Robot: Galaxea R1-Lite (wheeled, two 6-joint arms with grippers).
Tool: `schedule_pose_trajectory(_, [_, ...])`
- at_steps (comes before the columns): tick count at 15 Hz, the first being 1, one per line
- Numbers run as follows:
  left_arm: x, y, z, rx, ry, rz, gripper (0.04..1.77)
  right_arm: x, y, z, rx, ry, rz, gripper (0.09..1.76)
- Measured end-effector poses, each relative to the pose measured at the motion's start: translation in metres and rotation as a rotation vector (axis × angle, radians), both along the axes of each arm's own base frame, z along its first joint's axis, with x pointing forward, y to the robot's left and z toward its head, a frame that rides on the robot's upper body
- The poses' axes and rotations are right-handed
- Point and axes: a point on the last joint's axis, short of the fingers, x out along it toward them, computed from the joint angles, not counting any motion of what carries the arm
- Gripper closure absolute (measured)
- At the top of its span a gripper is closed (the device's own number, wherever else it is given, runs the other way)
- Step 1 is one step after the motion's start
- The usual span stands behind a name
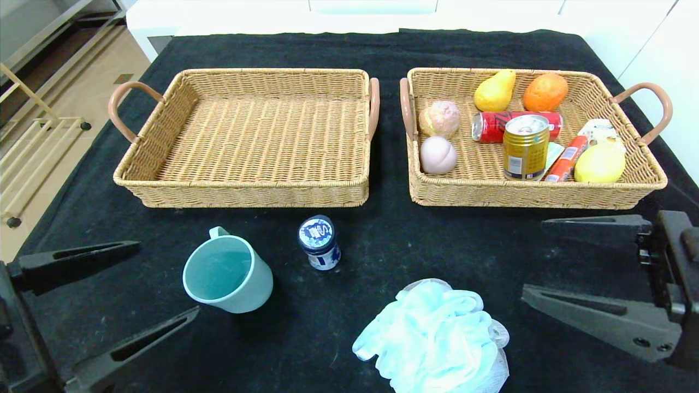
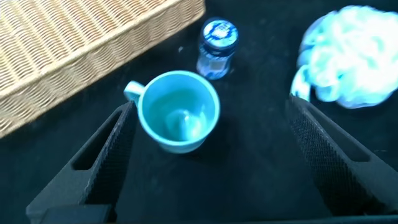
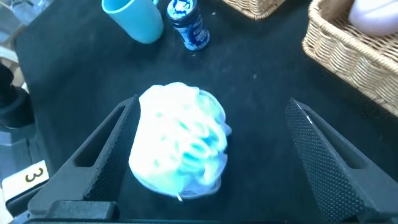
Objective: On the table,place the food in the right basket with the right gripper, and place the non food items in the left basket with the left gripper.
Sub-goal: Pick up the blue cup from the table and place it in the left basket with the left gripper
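1. Table (image 1: pixel 382 54): I see black cloth under everything; both baskets sit side by side at the far edge, leaving the near half as working room.
2. Left basket (image 1: pixel 246 191): I find nothing in it, so I judge the non-food sorting has not begun.
3. Right basket (image 1: pixel 524 194): it holds fruit, two cans and packets; the food step looks finished.
4. Left gripper (image 1: pixel 164 284): fingers spread wide, holding nothing, low and near the cup, which I judge is its likely first pick.
5. Right gripper (image 1: pixel 538 262): fingers released and empty, near the sponge.
6. Bath sponge (image 1: pixel 431 335): pale blue, on the cloth near me. My right wrist view frames it between the open fingers; the head view shows it beside them.
7. Cup (image 1: pixel 229 275): upright. My left wrist view shows its bare inside.
8. Small bottle (image 1: pixel 319 243): upright, just beside the cup.
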Motion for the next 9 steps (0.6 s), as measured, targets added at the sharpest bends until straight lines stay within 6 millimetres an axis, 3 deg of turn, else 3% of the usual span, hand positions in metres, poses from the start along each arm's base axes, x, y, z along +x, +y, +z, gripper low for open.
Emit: schedule_pose_trajectory(9, [-0.004,0.004,0.011,0.024,0.018,0.101,0.09,-0.015,-0.013,-0.048,0.093,-0.081,0.019,0.15])
